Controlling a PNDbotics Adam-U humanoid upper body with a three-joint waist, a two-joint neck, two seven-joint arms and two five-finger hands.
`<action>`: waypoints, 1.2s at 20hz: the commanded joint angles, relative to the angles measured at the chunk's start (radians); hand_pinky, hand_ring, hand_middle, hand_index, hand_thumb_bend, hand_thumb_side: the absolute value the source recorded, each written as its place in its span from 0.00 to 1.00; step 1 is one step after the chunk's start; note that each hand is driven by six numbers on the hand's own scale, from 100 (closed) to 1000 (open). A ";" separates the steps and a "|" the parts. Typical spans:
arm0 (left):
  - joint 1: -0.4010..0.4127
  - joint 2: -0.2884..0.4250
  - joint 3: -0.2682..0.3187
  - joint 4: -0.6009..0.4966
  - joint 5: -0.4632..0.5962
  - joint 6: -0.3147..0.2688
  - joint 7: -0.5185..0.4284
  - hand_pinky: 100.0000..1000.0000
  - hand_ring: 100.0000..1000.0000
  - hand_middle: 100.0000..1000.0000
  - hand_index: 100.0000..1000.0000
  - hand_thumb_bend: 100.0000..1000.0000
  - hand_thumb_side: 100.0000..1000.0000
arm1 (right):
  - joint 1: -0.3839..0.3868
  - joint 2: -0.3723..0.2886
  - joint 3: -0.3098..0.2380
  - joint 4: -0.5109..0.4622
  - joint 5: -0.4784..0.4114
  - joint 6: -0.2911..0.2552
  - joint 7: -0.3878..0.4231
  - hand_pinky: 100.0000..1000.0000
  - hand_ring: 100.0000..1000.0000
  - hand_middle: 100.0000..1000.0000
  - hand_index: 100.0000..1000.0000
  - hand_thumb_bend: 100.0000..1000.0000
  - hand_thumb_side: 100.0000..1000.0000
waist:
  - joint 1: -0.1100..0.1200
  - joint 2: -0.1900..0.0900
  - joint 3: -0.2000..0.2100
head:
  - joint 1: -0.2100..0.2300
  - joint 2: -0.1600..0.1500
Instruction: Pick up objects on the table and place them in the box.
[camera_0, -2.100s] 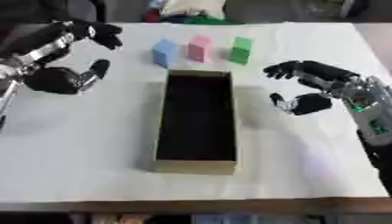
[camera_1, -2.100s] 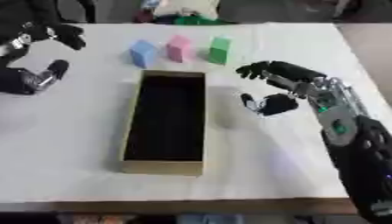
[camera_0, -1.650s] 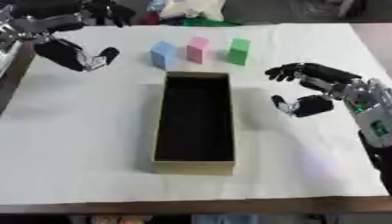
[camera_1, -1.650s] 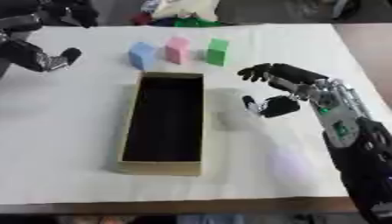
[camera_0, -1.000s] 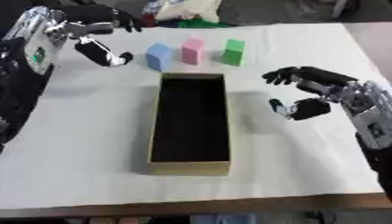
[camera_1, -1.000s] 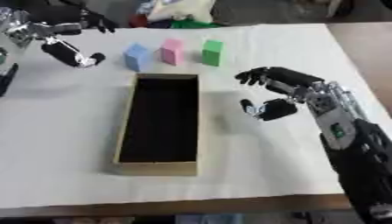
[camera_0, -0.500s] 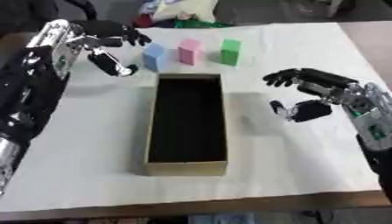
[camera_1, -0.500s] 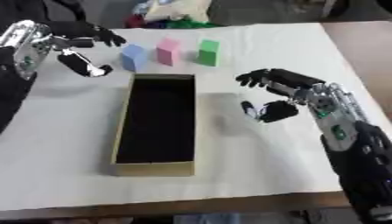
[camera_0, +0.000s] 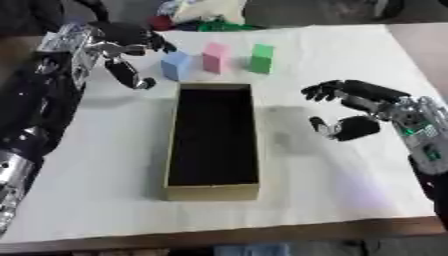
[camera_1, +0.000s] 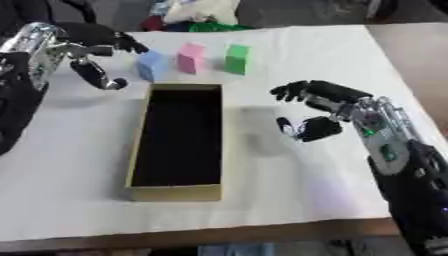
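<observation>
Three small blocks stand in a row behind the box: a blue block (camera_0: 176, 65), a pink block (camera_0: 215, 56) and a green block (camera_0: 261, 58). The long tan box (camera_0: 213, 188) with a black inside lies lengthwise at the table's middle, nothing in it. My left hand (camera_0: 122, 45) hovers open just left of the blue block, fingers spread toward it, thumb hanging down, not touching it. To the right of the box my right hand (camera_0: 359, 107) floats open above the cloth, holding nothing.
A white cloth (camera_0: 87, 165) covers the table. Coloured items and a pale bundle (camera_0: 206, 12) lie beyond the far edge. The table's wooden front edge (camera_0: 262, 240) runs along the bottom.
My left hand has swung from the far left toward the right and down, ending beside the blue block. The right hand has barely shifted. The blocks and box stay put.
</observation>
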 joint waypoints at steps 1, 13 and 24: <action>-0.033 0.011 0.025 -0.002 -0.066 0.015 0.061 0.90 0.88 0.87 1.00 0.37 0.22 | -0.023 -0.011 -0.003 -0.009 -0.011 -0.001 0.002 0.79 0.82 0.81 0.98 0.00 0.46 | 0.001 -0.013 -0.005 | 0.006 -0.005; -0.058 0.025 0.070 0.024 -0.331 0.093 0.274 0.94 0.95 0.93 1.00 0.67 0.27 | -0.024 -0.012 -0.006 -0.011 -0.019 -0.001 0.002 0.79 0.82 0.81 0.97 0.00 0.46 | 0.011 0.008 -0.030 | 0.013 -0.022; -0.062 0.022 0.093 0.055 -0.388 0.126 0.411 0.92 0.93 0.91 1.00 0.61 0.19 | -0.029 -0.011 -0.007 -0.014 -0.029 -0.001 0.003 0.78 0.82 0.80 0.97 0.00 0.47 | 0.016 0.032 -0.048 | 0.012 -0.040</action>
